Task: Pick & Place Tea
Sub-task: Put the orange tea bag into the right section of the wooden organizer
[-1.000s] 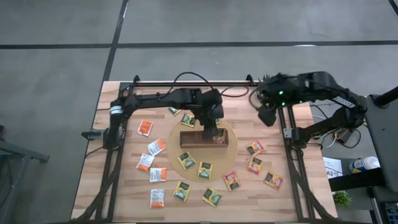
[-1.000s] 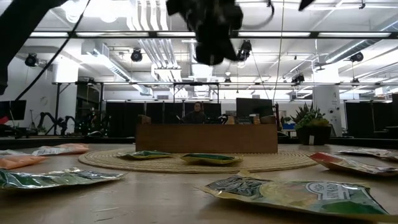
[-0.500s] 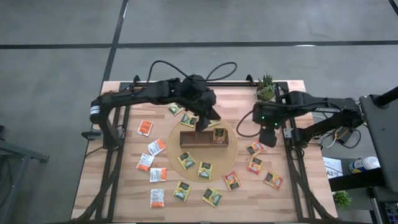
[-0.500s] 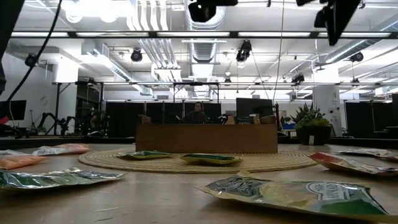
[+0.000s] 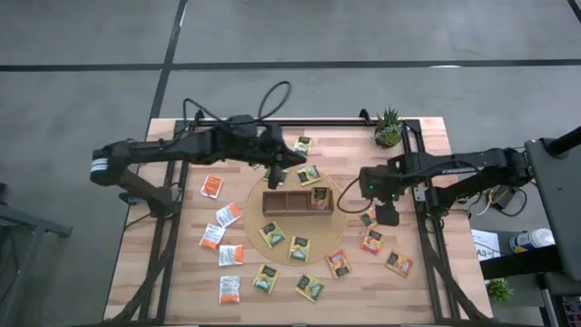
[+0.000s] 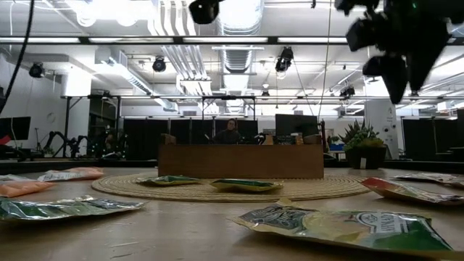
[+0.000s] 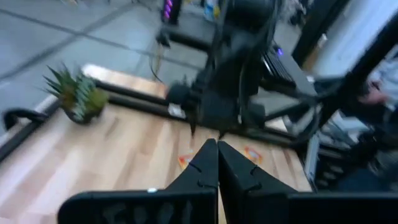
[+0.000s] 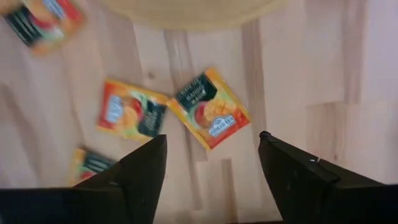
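Observation:
The tea sachets lie flat across the table: yellow-green ones (image 5: 272,234) on the round mat, white-orange ones (image 5: 227,215) at the left, and orange-red ones (image 5: 372,241) at the right. One sachet (image 5: 320,198) stands in the right compartment of the wooden tray (image 5: 281,202). My right gripper (image 5: 386,214) (image 8: 211,135) is open and hovers over two orange sachets (image 8: 208,115) (image 8: 130,115) beside the mat, touching neither. My left gripper (image 5: 276,173) (image 7: 217,144) is shut and empty, high over the mat's far edge.
The round woven mat (image 5: 340,232) lies under the tray. A small potted plant (image 5: 388,127) stands at the far right corner. More sachets (image 5: 302,145) lie near the far edge. Metal frame rails (image 5: 427,254) run along both sides of the table.
My left gripper has risen from over the tray's right compartment and drawn back toward the far-left. My right gripper has swung from the far right corner toward the near edge and come down over the orange sachets right of the mat.

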`<state>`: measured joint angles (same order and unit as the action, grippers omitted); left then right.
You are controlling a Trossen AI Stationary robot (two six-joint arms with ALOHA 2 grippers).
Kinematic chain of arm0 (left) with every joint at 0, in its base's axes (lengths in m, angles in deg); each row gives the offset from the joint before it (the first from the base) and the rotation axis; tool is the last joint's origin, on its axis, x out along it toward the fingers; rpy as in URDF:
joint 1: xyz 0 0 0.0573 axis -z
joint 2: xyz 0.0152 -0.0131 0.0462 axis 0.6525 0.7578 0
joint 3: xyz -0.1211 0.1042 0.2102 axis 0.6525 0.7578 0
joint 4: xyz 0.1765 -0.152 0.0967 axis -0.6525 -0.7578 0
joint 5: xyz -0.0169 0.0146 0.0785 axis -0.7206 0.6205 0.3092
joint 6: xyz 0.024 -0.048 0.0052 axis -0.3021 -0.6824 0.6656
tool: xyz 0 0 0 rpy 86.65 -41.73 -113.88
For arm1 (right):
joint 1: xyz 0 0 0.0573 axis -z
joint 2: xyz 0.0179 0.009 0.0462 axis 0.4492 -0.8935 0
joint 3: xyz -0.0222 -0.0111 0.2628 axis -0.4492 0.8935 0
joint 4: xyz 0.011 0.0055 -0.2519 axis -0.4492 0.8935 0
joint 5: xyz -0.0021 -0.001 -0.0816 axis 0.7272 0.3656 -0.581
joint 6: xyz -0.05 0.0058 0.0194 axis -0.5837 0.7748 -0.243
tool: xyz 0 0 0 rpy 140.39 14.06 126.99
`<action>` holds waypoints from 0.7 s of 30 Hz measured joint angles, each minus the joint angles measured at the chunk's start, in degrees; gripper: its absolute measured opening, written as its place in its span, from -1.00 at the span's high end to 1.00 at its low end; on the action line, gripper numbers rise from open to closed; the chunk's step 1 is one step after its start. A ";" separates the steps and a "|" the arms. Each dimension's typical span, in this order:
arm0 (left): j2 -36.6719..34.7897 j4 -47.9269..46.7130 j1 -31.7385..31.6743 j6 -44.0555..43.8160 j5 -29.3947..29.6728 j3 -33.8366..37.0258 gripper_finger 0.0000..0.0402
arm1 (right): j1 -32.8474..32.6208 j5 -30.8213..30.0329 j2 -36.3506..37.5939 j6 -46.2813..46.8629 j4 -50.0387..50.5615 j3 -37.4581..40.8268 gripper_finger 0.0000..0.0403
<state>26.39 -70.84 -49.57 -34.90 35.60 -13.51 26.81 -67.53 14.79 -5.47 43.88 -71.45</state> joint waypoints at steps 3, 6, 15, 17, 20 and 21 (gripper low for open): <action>-2.90 3.79 0.00 -0.19 1.79 3.48 0.99 | 0.00 -0.50 -0.02 -5.19 -3.45 4.63 -0.35; -4.79 4.05 0.00 -0.25 3.21 5.37 0.99 | -0.28 -0.52 -0.02 -10.95 -7.47 8.53 -0.39; -5.36 3.75 -0.02 -0.97 3.63 6.08 0.99 | -0.37 -0.52 -0.46 -16.83 -12.28 12.02 -0.33; -5.21 3.65 -0.02 -0.91 3.65 6.08 0.99 | -0.39 -0.42 -0.46 -17.51 -12.84 11.98 -0.31; -5.18 3.67 -0.03 -0.90 3.67 6.08 0.99 | -0.38 -0.30 -0.48 -17.59 -12.81 11.98 -0.29; -5.18 3.70 -0.02 -0.89 3.67 6.08 0.99 | -0.38 -0.28 -0.48 -17.62 -12.81 11.99 -0.29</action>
<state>21.21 -67.14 -49.60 -35.79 39.28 -7.43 26.43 -67.81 14.31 -23.09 31.07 -59.46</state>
